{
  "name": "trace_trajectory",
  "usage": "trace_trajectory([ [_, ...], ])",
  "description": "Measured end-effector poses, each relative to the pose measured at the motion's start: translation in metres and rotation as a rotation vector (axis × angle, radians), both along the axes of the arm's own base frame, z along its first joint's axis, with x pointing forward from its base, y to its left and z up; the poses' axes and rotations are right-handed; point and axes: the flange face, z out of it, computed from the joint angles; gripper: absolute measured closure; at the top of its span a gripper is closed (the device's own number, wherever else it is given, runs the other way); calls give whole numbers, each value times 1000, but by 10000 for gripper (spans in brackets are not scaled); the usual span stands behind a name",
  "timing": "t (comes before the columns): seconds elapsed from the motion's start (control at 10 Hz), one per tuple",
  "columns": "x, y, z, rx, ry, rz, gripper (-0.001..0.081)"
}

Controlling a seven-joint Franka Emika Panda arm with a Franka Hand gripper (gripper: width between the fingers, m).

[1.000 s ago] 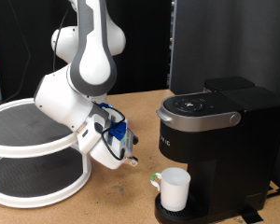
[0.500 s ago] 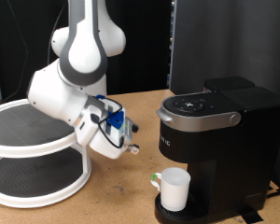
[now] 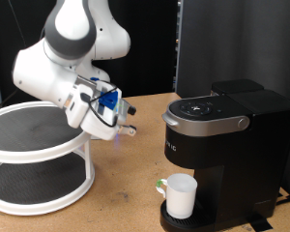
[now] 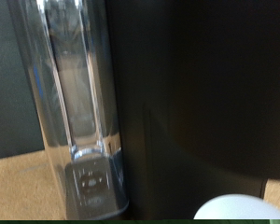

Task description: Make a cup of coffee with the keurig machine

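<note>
The white cup (image 3: 181,196) stands upright on the drip tray under the brew head of the black keurig machine (image 3: 227,145), whose lid is down. My gripper (image 3: 129,130) hangs in the air to the exterior view's left of the machine, above the table, well apart from the cup, with nothing seen between its fingers. The wrist view shows the machine's black side (image 4: 210,93), its clear water tank (image 4: 75,103) and the rim of the cup (image 4: 238,208); my fingers do not show there.
A white two-tier round shelf (image 3: 34,159) stands at the exterior view's left, close under my arm. A tall black panel (image 3: 213,43) stands behind the machine. The wooden table (image 3: 126,188) lies between shelf and machine.
My gripper has pulled back up and to the exterior view's left, away from the cup. The cup and the machine have not moved.
</note>
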Motion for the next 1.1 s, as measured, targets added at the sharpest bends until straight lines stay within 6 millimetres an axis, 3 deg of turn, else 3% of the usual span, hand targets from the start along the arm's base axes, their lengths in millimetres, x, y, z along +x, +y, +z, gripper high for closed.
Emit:
trace_trajectory([
  [0.8, -12, -33, 106, 53, -40, -21, 1],
  [1.1, -17, -47, 124, 48, -43, -11, 1],
])
